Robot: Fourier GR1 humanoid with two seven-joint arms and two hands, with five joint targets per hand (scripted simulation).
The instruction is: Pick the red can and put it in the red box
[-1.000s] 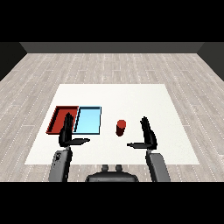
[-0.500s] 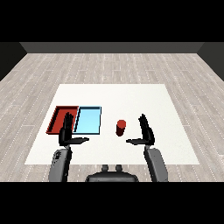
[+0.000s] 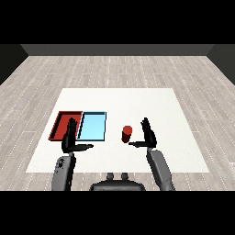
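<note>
The red can (image 3: pixel 127 133) stands upright on the white table (image 3: pixel 151 105), right of both trays. My right hand (image 3: pixel 147 135) is open, fingers straight up and thumb pointing left, just right of the can with a small gap between them. The red tray (image 3: pixel 60 125) lies at the left with nothing visible in it, the light blue tray (image 3: pixel 93 125) beside it on its right. My left hand (image 3: pixel 70 139) is open too, held upright over the near edge of the red tray and partly covering it.
Wooden floor surrounds the table on all sides. The far half and right side of the table show bare white surface.
My right hand has shifted left, closing in on the can. The left hand and the can have stayed where they were.
</note>
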